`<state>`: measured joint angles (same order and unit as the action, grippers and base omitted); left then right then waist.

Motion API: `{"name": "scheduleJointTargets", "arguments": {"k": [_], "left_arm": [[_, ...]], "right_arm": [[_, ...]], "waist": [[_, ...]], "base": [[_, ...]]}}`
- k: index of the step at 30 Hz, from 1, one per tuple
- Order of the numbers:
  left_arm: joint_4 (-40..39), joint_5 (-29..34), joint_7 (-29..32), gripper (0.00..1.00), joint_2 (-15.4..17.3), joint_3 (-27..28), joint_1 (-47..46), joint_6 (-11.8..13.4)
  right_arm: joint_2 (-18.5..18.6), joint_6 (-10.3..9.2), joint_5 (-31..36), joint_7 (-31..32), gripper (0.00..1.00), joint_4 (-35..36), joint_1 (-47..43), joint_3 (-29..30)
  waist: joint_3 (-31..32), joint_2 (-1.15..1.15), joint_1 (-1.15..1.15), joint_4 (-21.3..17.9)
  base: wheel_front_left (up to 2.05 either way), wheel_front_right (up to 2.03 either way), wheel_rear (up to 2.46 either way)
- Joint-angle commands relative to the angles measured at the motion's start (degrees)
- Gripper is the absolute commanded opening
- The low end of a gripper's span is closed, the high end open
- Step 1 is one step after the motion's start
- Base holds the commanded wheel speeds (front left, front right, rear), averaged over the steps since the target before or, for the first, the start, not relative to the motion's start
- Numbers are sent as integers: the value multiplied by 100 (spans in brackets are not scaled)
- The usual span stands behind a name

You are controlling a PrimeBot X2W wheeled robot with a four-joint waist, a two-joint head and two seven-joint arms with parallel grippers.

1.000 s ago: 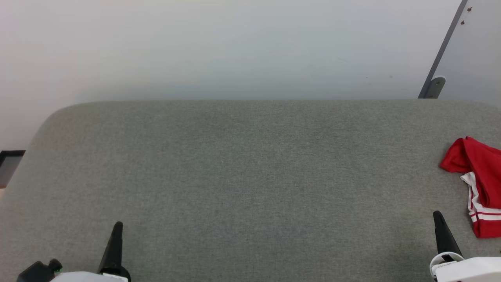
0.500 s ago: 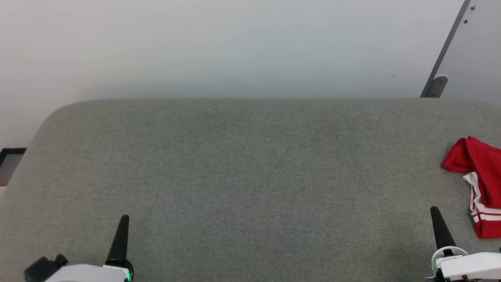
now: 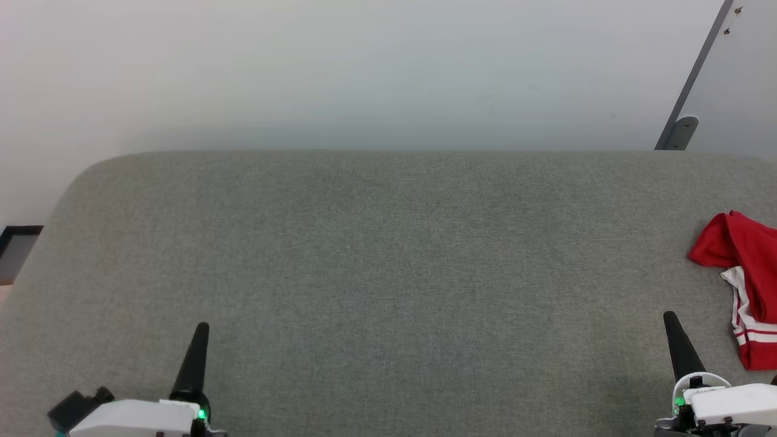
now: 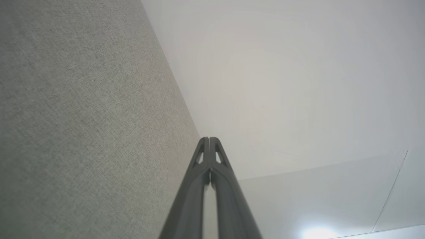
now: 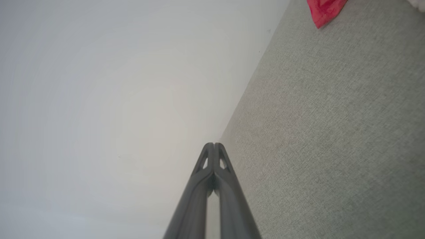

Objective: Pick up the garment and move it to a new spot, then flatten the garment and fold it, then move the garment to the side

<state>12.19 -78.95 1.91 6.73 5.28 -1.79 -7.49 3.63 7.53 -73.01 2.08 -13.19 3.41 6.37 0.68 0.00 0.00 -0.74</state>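
The garment point(image 3: 749, 261) lies crumpled at the right edge of the grey fabric surface point(image 3: 388, 255), red with white red-striped trim and cut off by the frame. A red corner of the garment point(image 5: 323, 11) shows at the top of the right wrist view. My right gripper point(image 3: 669, 317) is shut and empty, low on the right, a short way left of the garment and apart from it. My left gripper point(image 3: 202, 328) is shut and empty at the lower left. Both sets of fingertips are pressed together in the wrist views point(image 4: 209, 138) point(image 5: 214, 144).
A pale wall rises behind the surface's far edge. A grey metal bar with a bracket point(image 3: 680, 130) leans at the upper right. A dark-framed object point(image 3: 18, 243) sits past the surface's rounded left corner.
Both grippers have moved forward over the surface, the left one also a little to the right. The picture has shifted slightly. The garment lies as before.
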Motion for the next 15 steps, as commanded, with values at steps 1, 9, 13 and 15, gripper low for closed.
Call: {"name": "scheduleJointTargets", "arguments": {"k": [1, 9, 13, 15], "left_arm": [[-2, -141, 40, 0, -20, 27, -113, 0], [39, -392, 124, 0, -95, 46, -192, 0], [59, -537, 173, 0, -138, 57, -229, 0], [69, -606, 199, 0, -158, 62, -256, 0]], "right_arm": [[1, -5, -192, 43, 0, 13, 111, 11], [-15, -6, -554, 132, 0, -7, 145, 13], [-25, -6, -776, 181, 0, -21, 183, 14], [-31, -5, -846, 196, 0, -26, 195, 15]], "waist": [[-5, 0, 0, 4], [-19, 0, 0, 17], [-28, 0, 0, 24], [-32, 0, 0, 28]], "base": [[0, 0, 0], [0, 0, 0], [0, 0, 0], [0, 0, 0]]}}
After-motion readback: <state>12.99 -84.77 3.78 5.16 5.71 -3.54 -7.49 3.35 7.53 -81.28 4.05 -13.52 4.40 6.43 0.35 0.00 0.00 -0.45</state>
